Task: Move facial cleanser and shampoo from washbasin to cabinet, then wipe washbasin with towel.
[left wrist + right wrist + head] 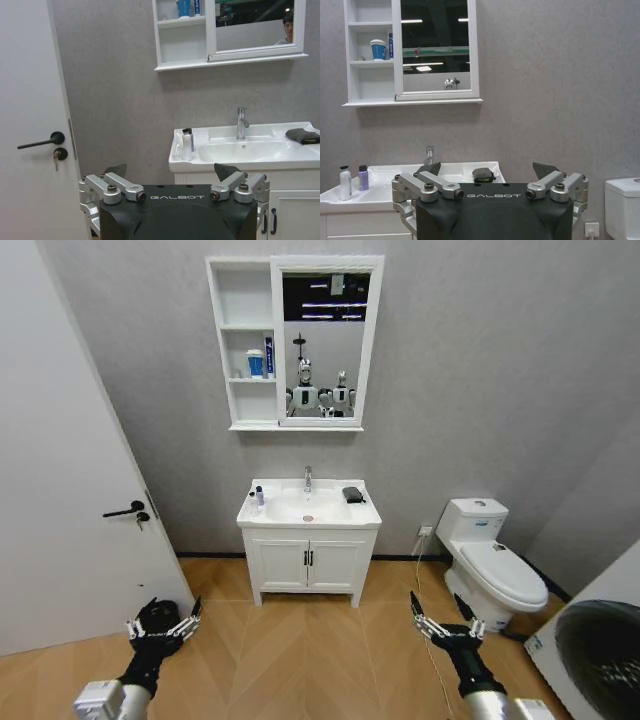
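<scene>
White ceramic sits dead centre of the head view: the washbasin point(345, 512), well away from the robot across bare wood flooring. On its left rim stand two small bottles point(258, 497), a white one point(345, 184) and a purple one point(363, 178). Which is the cleanser and which the shampoo I can't tell. The dark towel point(353, 494) lies folded on the right rim. Above, in the upper centre of the frame, the cabinet point(248, 342) already has a blue cup and a tube on its middle shelf.

Both arms hang low: left gripper point(160, 624) at lower left, right gripper point(447, 626) at lower right, each with jaws spread wide and nothing between them.

By my reading the job is at its approach stage, nothing moved yet. Next calls for closing in on the basin before any reach for those bottles.
</scene>
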